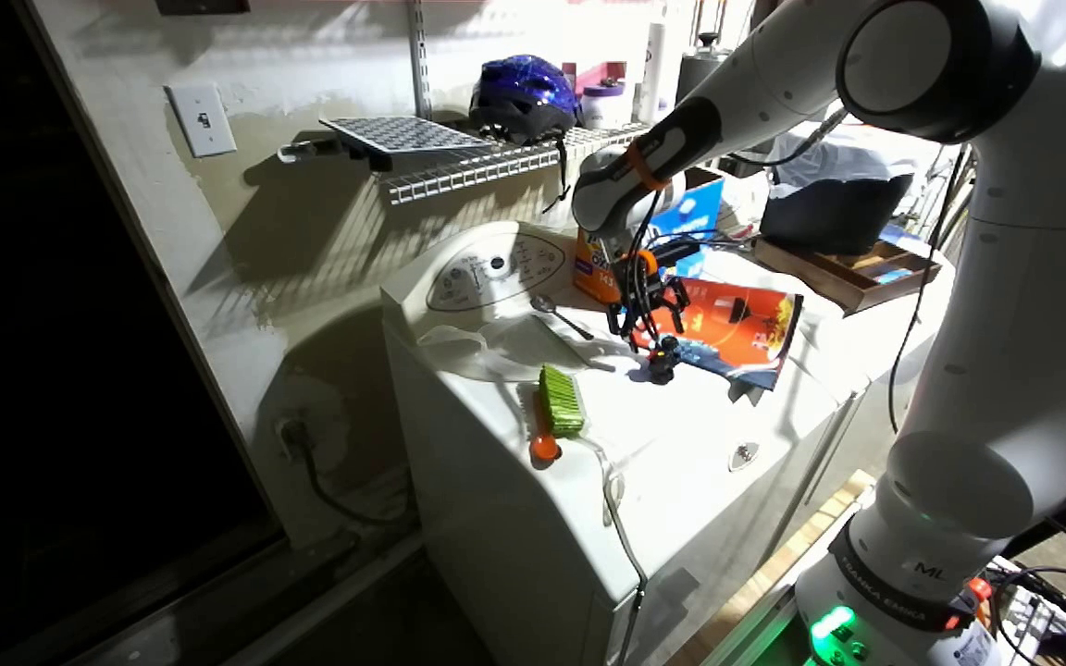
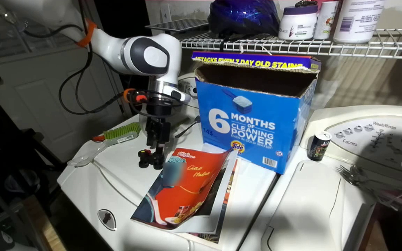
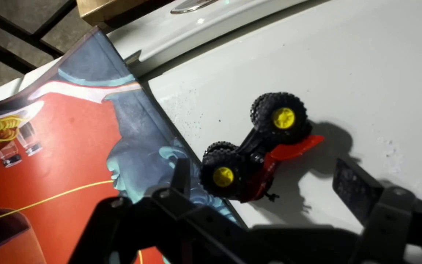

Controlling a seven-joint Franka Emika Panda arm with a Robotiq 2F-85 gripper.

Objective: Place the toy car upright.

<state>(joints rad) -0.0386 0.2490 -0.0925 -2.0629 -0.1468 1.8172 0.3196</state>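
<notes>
Where the car (image 3: pixel 258 156) lies: on the white counter (image 3: pixel 379 84), at twelve o'clock from the end effector (image 3: pixel 264 172) in the wrist view; just below it, about six o'clock, in both exterior views.
Car's pose: off its wheels, tilted, seemingly on one side; yellow hubs (image 3: pixel 284 118) face the wrist camera, underside to half past ten, red body (image 3: pixel 295 149) to half past four.
Car's long axis: half past seven to half past one, in the wrist view.
End effector: jaws wide apart, nothing gripped.
Jaw line: nine to three, so aslant to the long axis, not square.
Nine-o'clock finger (image 3: pixel 182 178): looks just beside the lower wheel (image 3: pixel 224 176); whether they touch, I cannot tell.
Three-o'clock finger (image 3: pixel 355 190): apart from the car.
Magazine (image 3: pixel 75 146): at nine o'clock from the car, its edge by the lower wheel; contact unclear.
Wrist turn: probably clockwise, bringing the jaw line to half past ten and half past four, square across the body, before lowering and gripping.
Car's roll: then needed, to set the wheels down; not yet done.
Slant risk: gripping as now might catch corners and spin the car.
</notes>
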